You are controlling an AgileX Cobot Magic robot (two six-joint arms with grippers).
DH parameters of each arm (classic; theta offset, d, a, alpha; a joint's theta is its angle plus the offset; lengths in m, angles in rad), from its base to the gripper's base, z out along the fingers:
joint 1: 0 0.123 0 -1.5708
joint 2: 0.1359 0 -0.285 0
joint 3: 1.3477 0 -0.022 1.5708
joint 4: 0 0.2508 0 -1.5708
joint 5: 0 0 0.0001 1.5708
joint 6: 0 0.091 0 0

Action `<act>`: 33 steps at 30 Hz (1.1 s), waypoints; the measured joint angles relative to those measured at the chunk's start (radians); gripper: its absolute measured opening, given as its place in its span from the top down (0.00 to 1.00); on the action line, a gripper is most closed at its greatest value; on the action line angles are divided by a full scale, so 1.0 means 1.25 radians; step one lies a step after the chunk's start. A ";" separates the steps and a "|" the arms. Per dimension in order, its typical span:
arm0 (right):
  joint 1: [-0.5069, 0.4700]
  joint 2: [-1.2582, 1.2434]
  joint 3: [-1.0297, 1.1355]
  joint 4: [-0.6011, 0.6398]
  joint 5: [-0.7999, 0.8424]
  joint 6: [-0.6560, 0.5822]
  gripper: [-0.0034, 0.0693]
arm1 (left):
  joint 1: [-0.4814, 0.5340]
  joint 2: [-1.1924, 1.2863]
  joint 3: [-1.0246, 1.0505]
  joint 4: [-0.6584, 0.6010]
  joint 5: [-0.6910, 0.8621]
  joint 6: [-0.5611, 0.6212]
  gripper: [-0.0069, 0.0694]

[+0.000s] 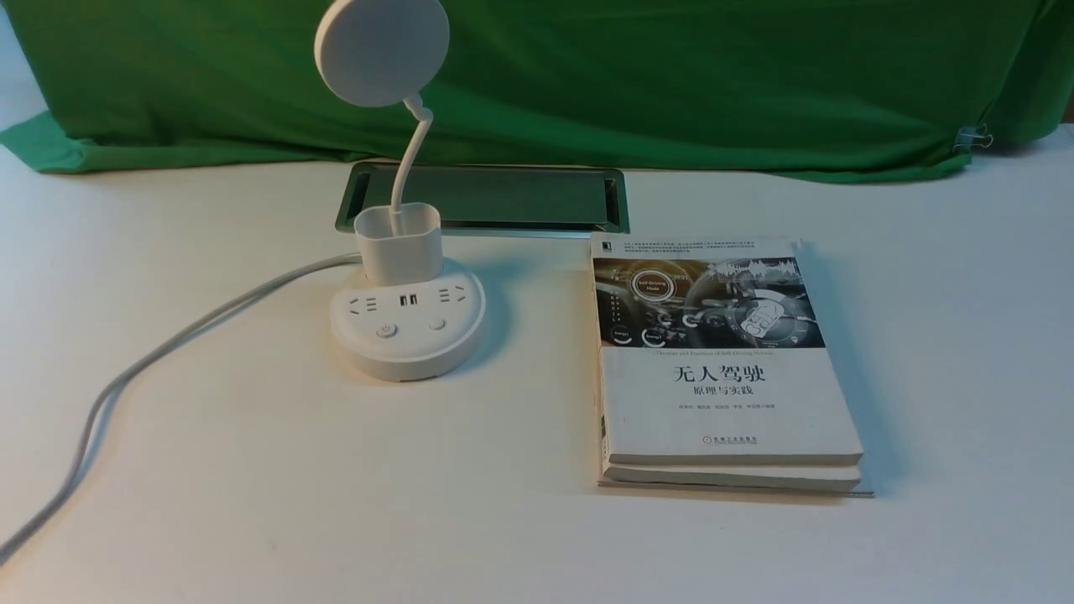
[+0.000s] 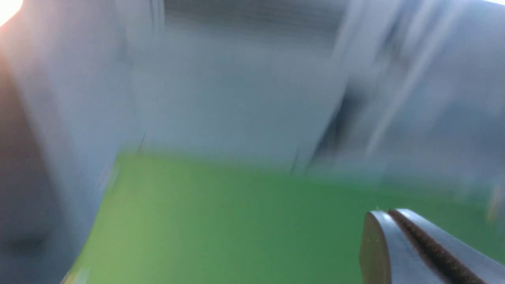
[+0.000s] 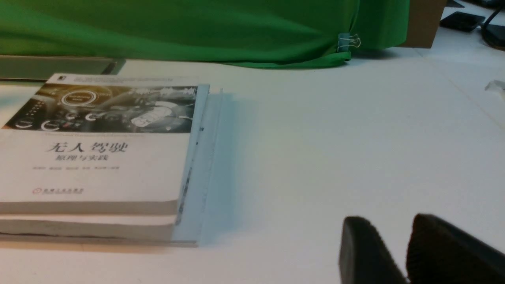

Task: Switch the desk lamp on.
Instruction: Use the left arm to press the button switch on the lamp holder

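The desk lamp (image 1: 409, 331) stands upright, its head seemingly unlit.

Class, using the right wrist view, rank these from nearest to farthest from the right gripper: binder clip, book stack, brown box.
1. Book stack: left of the gripper.
2. Binder clip: on the green cloth's edge.
3. Brown box: behind the cloth.

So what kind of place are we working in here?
Probably a robot test bench or lab: a green cloth backs the white table, a binder clip grips its hem, and self-driving books are stacked on the tabletop.
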 joint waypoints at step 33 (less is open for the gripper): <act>0.000 0.000 0.000 0.000 0.000 0.000 0.63 | -0.037 1.026 -0.569 -0.519 1.310 0.360 0.91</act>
